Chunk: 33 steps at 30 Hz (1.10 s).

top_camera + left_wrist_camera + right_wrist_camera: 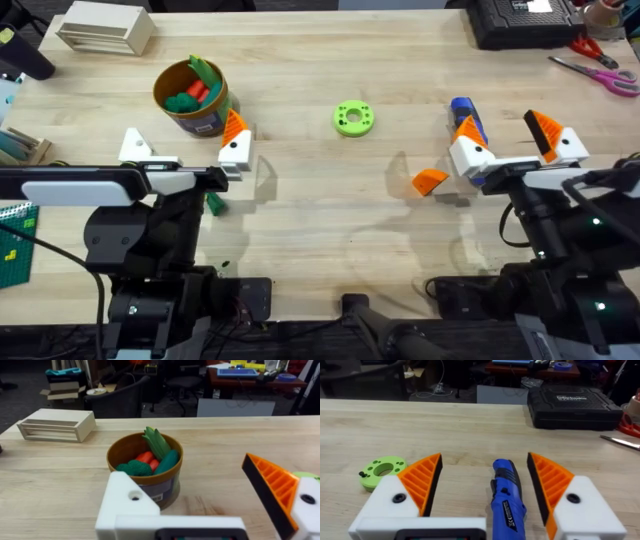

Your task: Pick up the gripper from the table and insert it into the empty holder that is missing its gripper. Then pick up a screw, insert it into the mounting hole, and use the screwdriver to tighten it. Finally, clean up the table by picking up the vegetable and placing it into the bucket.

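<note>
An orange gripper (430,181) tip lies loose on the table (320,215), just left of my right arm. My left gripper (186,142) stands open in front of the bucket (190,97). One of its fingers is a bare white holder (135,146) (131,505) without a tip; the other carries an orange tip (272,491). My right gripper (512,145) (485,467) is open, both orange tips in place, with the blue screwdriver (463,110) (507,497) lying on the table between its fingers. A tiny dark green vegetable (213,204) rests by the left arm.
The bucket (145,467) holds several green and red toy pieces. A lime-green ring (353,118) (382,471) with small dark screws lies mid-table. A white slatted box (105,30) sits far left; a black case (525,22) and red-handled scissors (598,72) sit far right.
</note>
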### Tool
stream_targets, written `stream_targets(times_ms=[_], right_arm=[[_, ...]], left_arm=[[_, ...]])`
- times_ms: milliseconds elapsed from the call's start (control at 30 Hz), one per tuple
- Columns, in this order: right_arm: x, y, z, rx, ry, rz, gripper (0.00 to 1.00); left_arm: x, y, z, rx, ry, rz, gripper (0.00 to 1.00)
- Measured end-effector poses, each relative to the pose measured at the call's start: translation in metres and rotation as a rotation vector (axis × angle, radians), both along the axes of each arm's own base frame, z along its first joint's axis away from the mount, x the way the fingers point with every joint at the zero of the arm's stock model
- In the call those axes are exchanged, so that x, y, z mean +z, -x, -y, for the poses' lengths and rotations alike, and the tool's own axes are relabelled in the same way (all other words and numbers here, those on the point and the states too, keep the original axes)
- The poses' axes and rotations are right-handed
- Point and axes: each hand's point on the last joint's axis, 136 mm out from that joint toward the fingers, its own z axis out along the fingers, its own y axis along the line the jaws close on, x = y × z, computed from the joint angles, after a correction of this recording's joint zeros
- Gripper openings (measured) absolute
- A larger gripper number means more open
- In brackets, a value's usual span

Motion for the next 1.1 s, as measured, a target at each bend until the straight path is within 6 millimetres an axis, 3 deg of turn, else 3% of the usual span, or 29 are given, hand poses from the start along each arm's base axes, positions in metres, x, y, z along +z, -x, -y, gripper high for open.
stream_targets(times_ms=[333,433,567,667,700,833,1000,1033,1067,1100], right_arm=[[-0.002,0.002,0.005,-0.034,-0.016,-0.037,0.989],[-0.002,0.012,0.007,-0.046,-0.035,-0.136,0.989],[0.027,0.029,0.007,-0.053,-0.044,-0.246,0.99],[0.064,0.039,0.008,-0.057,-0.046,-0.294,0.99],[0.089,0.043,0.008,-0.059,-0.045,-0.339,0.99],[0.102,0.041,0.008,-0.059,-0.045,-0.349,0.988],[0.097,0.043,0.008,-0.06,-0.045,-0.372,0.989],[0.097,0.043,0.008,-0.06,-0.044,-0.372,0.989],[0.097,0.043,0.008,-0.06,-0.044,-0.372,0.989],[0.097,0.043,0.008,-0.06,-0.044,-0.372,0.989]], left_arm=[[0.0,0.002,-0.003,0.019,0.0,-0.031,0.987],[0.021,0.011,-0.003,0.019,-0.001,-0.075,0.987],[0.066,0.029,-0.003,0.02,0.006,-0.164,0.987],[0.083,0.042,-0.003,0.019,0.006,-0.314,0.987],[0.092,0.046,-0.003,0.017,0.005,-0.452,0.987],[0.104,0.038,-0.003,0.017,0.004,-0.505,0.987],[0.086,0.042,-0.002,0.014,0.004,-0.607,0.987],[0.085,0.042,-0.002,0.014,0.004,-0.613,0.978],[0.085,0.042,-0.002,0.015,0.01,-0.613,0.873],[0.085,0.042,-0.002,0.016,0.01,-0.613,0.703]])
